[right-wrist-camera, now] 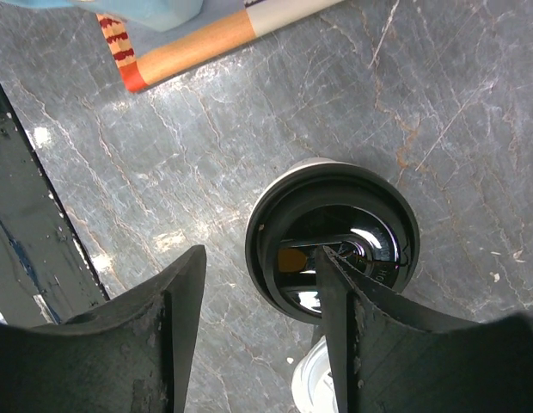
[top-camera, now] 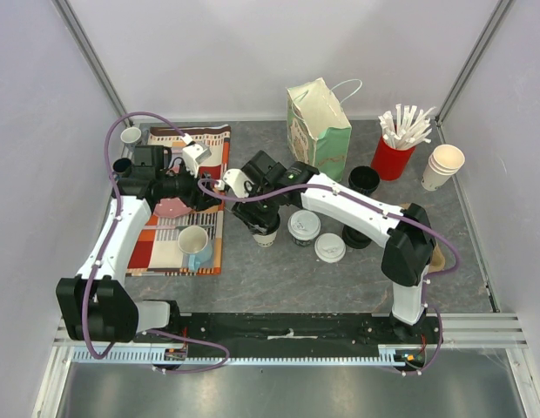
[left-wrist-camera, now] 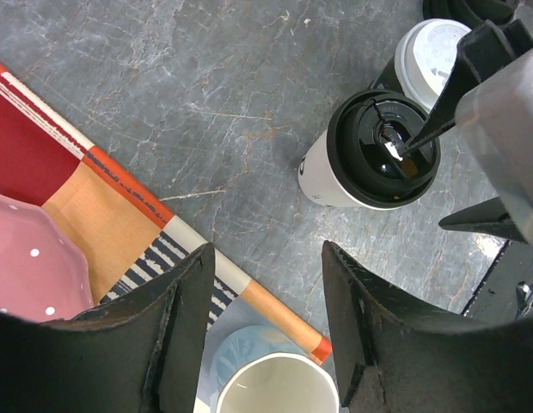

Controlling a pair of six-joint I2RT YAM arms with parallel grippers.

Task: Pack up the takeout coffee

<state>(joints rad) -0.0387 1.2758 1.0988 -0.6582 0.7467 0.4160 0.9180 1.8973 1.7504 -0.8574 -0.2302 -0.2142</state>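
Right gripper [right-wrist-camera: 260, 268] hangs over the black-lidded cup [left-wrist-camera: 348, 168] near the tabletop's centre. Jaws apart, nothing grasped, 1 fingertip [left-wrist-camera: 406, 144] over the lid. 1 takeout coffee stands upright just right of it: white-lidded cup [top-camera: 304, 225], then loose white lid [top-camera: 330, 247] nearer the front edge. Left gripper [left-wrist-camera: 266, 268] is released, empty, over the right edge of the placemat [top-camera: 214, 150], above the mug [left-wrist-camera: 275, 389]. Paper bag [top-camera: 320, 122] stands upright at the rear edge.
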